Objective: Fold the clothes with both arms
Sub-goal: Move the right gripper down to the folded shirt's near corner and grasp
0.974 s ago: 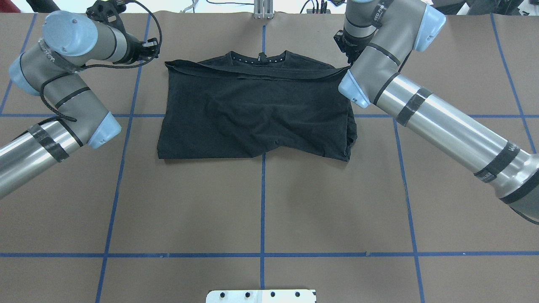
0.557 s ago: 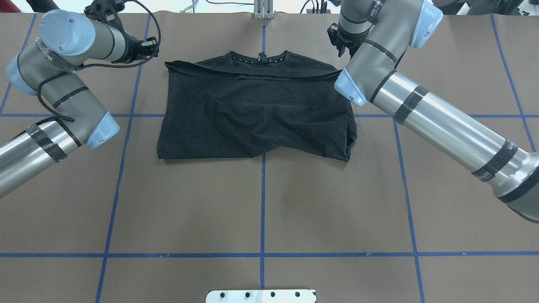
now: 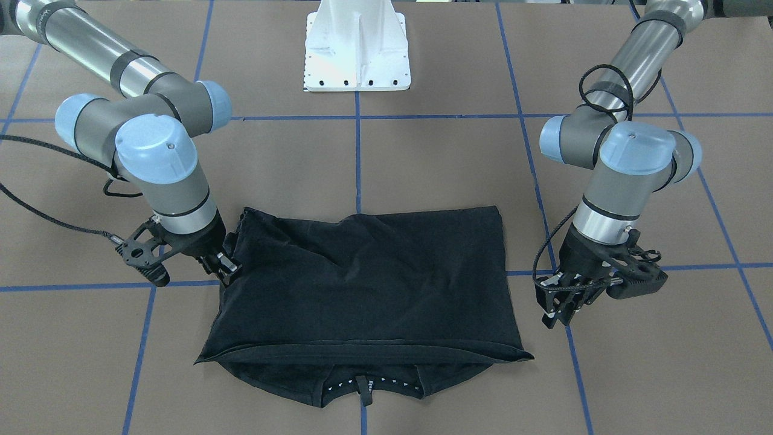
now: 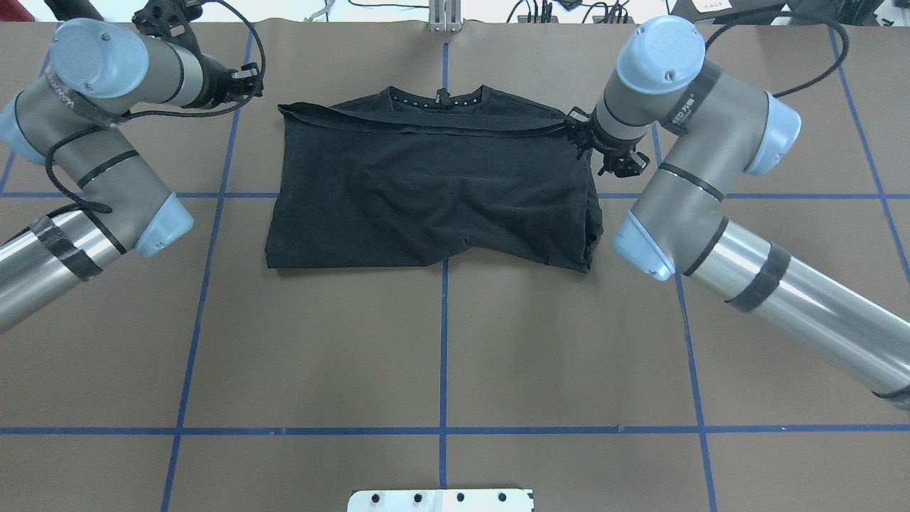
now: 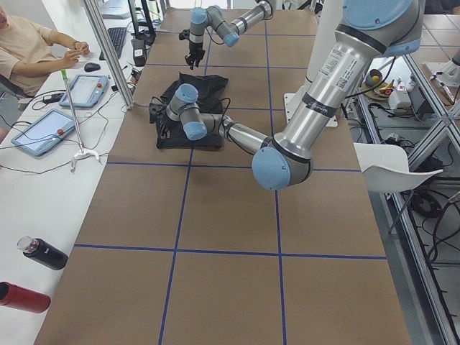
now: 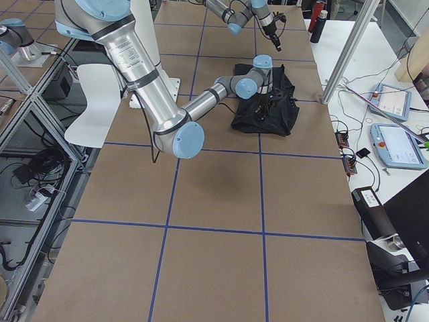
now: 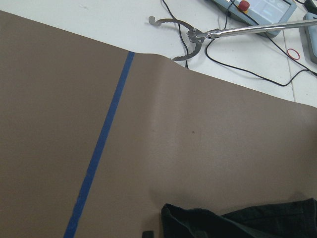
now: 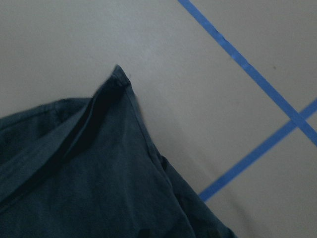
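The black T-shirt [image 4: 426,185] lies folded across the table's far middle, with its collar [image 4: 437,99] at the far edge and its logo hidden. It also shows in the front view [image 3: 362,284]. My left gripper [image 4: 249,77] hovers just outside the shirt's far-left corner; in the front view [image 3: 558,314] it looks open and empty. My right gripper [image 4: 601,153] is over the shirt's right edge; in the front view [image 3: 224,267] it looks open and holds nothing. The right wrist view shows the shirt's corner [image 8: 99,173]; the left wrist view shows a corner too [image 7: 237,223].
The brown table cover carries a grid of blue tape lines [image 4: 443,341]. The white pedestal base [image 3: 356,54] stands at the robot's side. A metal reach tool [image 7: 188,37] and tablets [image 5: 43,133] lie beyond the far edge, where a person [image 5: 29,43] sits.
My right arm has swung round, and its gripper has come back from beyond the shirt's far-right corner to its right edge. My left arm has drawn slightly left. The shirt has not moved.
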You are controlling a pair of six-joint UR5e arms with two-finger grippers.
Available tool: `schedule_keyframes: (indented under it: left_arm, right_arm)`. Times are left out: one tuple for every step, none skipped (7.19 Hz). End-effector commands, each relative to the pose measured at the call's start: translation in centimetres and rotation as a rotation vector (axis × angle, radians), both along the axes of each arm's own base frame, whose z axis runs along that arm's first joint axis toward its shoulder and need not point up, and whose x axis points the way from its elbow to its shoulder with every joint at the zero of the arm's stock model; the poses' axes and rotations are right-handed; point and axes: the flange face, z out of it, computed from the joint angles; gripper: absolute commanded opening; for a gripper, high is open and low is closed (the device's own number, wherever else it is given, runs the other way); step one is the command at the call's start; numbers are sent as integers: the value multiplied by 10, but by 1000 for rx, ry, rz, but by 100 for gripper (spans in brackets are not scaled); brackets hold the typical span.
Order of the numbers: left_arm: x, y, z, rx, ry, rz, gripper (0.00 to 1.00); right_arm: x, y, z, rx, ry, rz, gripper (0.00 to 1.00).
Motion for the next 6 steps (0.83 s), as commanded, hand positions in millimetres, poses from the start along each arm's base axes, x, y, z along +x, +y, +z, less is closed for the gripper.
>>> schedule_keyframes:
  left_arm:
    - [-5, 5, -8, 12, 10, -4, 40]
    - [-6, 8, 4, 0, -1, -2, 40]
    - [-6, 8, 6, -1, -3, -1, 40]
    - [-6, 8, 6, 0, -3, -2, 40]
    - [-6, 8, 6, 0, -3, -2, 40]
    - [-5, 9, 6, -1, -3, 1, 40]
  right_arm:
    - [-11, 61, -2, -10, -30, 36, 51]
    - [-29, 77, -3, -28, -30, 72, 51]
    - [-38, 88, 1, -33, -23, 86, 51]
    - [-41, 96, 11, -30, -3, 81, 51]
    - [-49, 106, 13, -27, 1, 65, 51]
    - [-59, 119, 22, -16, 24, 56, 51]
